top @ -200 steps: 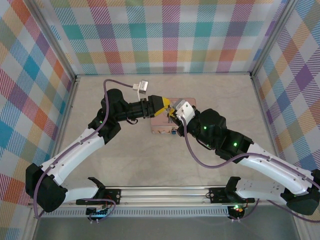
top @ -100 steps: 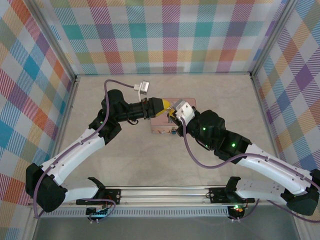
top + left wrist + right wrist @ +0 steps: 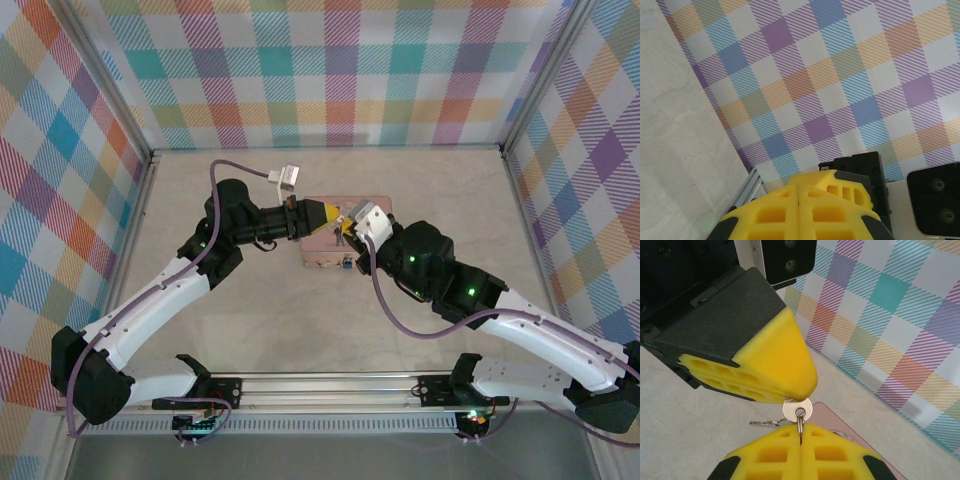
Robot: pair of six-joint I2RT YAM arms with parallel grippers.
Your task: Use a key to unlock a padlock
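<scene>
above the pink rectangular tin [image 3: 322, 252] at the middle of the pale worktop [image 3: 450, 190], the two arms meet tip to tip. the left pincer [image 3: 805, 387] has just clenched: a second ago its yellow fingers stood spread in the overhead view, and now they taper to one point, set on the round head of the small silvery metal key [image 3: 796, 409]. the right pincer [image 3: 801, 432] is clenched on the thin wire ring [image 3: 800, 421] threaded through that head, so the key hangs in the air between both. i judge this a hand-over, with the left taking hold for the insertion. the arms and tin have barely shifted. the padlock may be the small bluish speck [image 3: 345, 266] by the tin's near edge, too small to tell.
</scene>
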